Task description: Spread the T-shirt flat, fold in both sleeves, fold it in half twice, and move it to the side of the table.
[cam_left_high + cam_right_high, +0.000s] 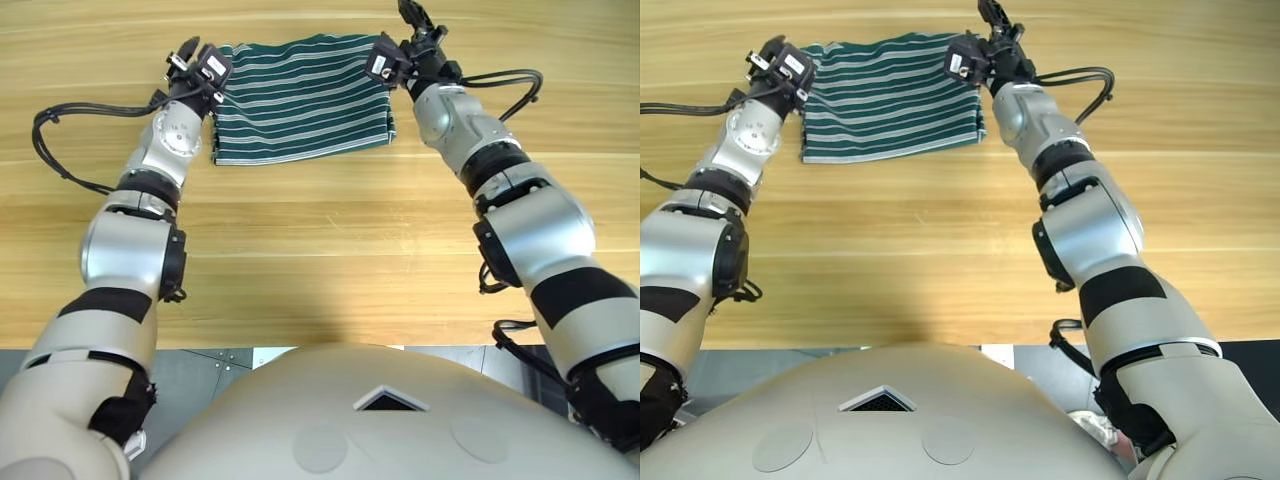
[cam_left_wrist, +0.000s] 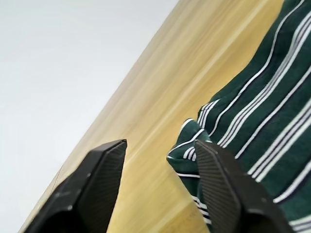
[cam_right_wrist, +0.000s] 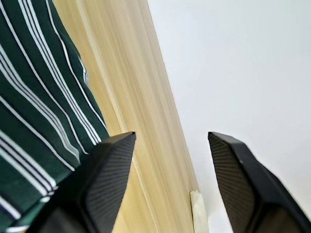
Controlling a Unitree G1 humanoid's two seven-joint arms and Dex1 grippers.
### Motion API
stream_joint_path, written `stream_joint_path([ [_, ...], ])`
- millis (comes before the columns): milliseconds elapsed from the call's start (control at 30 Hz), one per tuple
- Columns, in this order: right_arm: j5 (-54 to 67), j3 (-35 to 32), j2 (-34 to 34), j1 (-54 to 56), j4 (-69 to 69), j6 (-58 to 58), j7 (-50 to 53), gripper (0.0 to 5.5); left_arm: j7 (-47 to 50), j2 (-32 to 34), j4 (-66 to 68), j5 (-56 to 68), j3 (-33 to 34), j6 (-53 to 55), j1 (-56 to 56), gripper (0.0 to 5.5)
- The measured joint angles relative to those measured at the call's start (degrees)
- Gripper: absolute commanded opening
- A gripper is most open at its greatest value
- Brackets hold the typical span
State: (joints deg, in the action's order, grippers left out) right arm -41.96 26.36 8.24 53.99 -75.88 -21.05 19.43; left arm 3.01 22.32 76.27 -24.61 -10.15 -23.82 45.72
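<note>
The green T-shirt [image 1: 300, 100] with white stripes lies folded into a rectangle on the far part of the wooden table [image 1: 320, 260]. My left gripper [image 1: 186, 52] hovers at its far left corner, open; in the left wrist view one finger [image 2: 228, 189] stands over the shirt's corner [image 2: 262, 111] and the other over bare wood. My right gripper [image 1: 414, 16] sits at the far right corner, open, with the shirt's edge [image 3: 34, 97] beside one finger [image 3: 102, 170]. Neither holds cloth.
Black cables trail over the table from both wrists, one to the left [image 1: 60, 120] and one to the right [image 1: 510, 80]. The table's far edge [image 3: 180, 145] runs just beyond the grippers. Bare wood stretches between the shirt and me.
</note>
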Motion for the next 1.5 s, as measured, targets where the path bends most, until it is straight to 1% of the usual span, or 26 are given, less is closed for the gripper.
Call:
stream_joint_path([
  [67,-3.7,5.3,-3.8,-0.5,1.7,-2.0,1.3,3.05,1.9,0.7,0.7,0.2,0.8,2.6,0.0,3.33],
  [133,-9.2,12.9,-11.4,-3.9,2.7,-3.2,1.8,3.05,4.4,2.2,0.9,1.7,2.8,3.4,-0.2,3.75],
  [167,-11.6,16.2,-14.1,-5.2,2.3,-2.7,1.7,3.05,5.7,3.0,0.8,2.5,4.1,3.0,-0.9,3.78],
  [200,-13.6,18.9,-15.0,-5.8,2.1,-2.6,1.6,3.05,6.8,4.0,0.5,3.2,5.0,2.4,-2.0,3.78],
  [267,-14.4,21.0,-15.1,-5.4,1.7,-0.4,1.6,3.05,9.4,6.3,0.3,5.3,7.5,0.4,-5.5,3.78],
  [400,-14.5,23.1,-15.1,-3.5,1.1,2.4,-1.0,3.05,12.1,7.7,-1.2,10.6,12.7,-5.5,-11.1,3.78],
  [567,-16.1,26.6,-14.5,-1.4,0.8,1.4,-3.1,3.05,13.3,6.6,-5.4,11.4,13.1,-12.7,-13.7,3.78],
  [600,-16.8,28.0,-13.4,-1.3,1.6,-0.3,-2.7,3.05,14.0,6.4,-6.2,11.0,12.8,-13.7,-13.9,3.78],
  [667,-18.3,30.8,-6.7,-2.3,6.9,-7.3,-0.5,3.05,15.1,6.3,-8.5,10.1,11.7,-15.5,-13.9,3.78],
  [700,-18.3,30.9,-4.0,-3.2,10.0,-9.1,-0.7,3.05,15.2,6.3,-9.0,9.9,11.5,-16.0,-13.9,3.78],
  [767,-16.8,29.8,6.7,-8.4,23.0,-13.4,-2.0,3.05,15.5,6.3,-9.9,9.1,11.0,-16.3,-13.9,3.78],
  [833,-13.2,26.8,17.9,-16.1,37.7,-15.5,-4.2,3.05,15.5,6.3,-10.4,8.5,10.5,-16.3,-13.8,3.78],
  [867,-11.5,25.4,22.2,-19.8,43.5,-15.6,-5.0,3.05,15.5,6.3,-10.7,8.0,10.4,-16.2,-13.8,3.78],
  [933,-6.2,21.0,32.9,-31.2,57.7,-15.2,-8.5,3.05,15.4,6.3,-11.9,6.5,8.8,-16.3,-13.5,3.78],
  [1000,-2.1,16.9,40.5,-40.8,67.6,-14.2,-11.9,3.05,15.3,6.4,-13.2,4.4,7.1,-16.4,-12.9,3.78],
  [1033,0.4,13.5,44.6,-46.4,72.5,-13.2,-13.8,3.05,14.9,6.6,-14.2,2.9,5.7,-16.7,-12.4,3.78],
  [1067,2.0,10.7,47.5,-49.5,75.0,-12.4,-14.9,3.05,14.5,6.8,-15.0,1.5,4.4,-17.2,-11.7,3.78],
  [1100,4.2,6.0,49.6,-51.6,76.4,-11.1,-15.5,3.05,13.7,7.0,-16.3,-0.3,2.5,-17.8,-10.6,3.78],
  [1167,6.5,1.1,49.5,-52.2,77.6,-10.1,-15.7,3.05,12.3,6.8,-17.8,-2.2,0.2,-19.1,-9.4,3.78],
  [1233,8.8,-3.0,47.4,-50.7,77.8,-10.2,-15.7,3.05,10.3,6.3,-18.3,-4.0,-2.6,-20.4,-9.4,3.78],
  [1333,13.8,-6.4,43.2,-48.6,77.2,-13.1,-15.7,3.05,6.1,5.7,-18.9,-4.3,-4.7,-24.6,-9.3,3.78],
  [1400,18.2,-8.0,37.5,-46.1,75.3,-14.4,-15.6,3.05,-1.4,3.6,-19.3,-0.8,-5.9,-29.2,-9.3,3.78],
  [1500,16.5,-8.3,31.4,-43.4,70.4,-13.8,-14.3,3.05,-10.1,1.2,-19.2,-0.1,-9.8,-32.1,-10.1,3.78],
])
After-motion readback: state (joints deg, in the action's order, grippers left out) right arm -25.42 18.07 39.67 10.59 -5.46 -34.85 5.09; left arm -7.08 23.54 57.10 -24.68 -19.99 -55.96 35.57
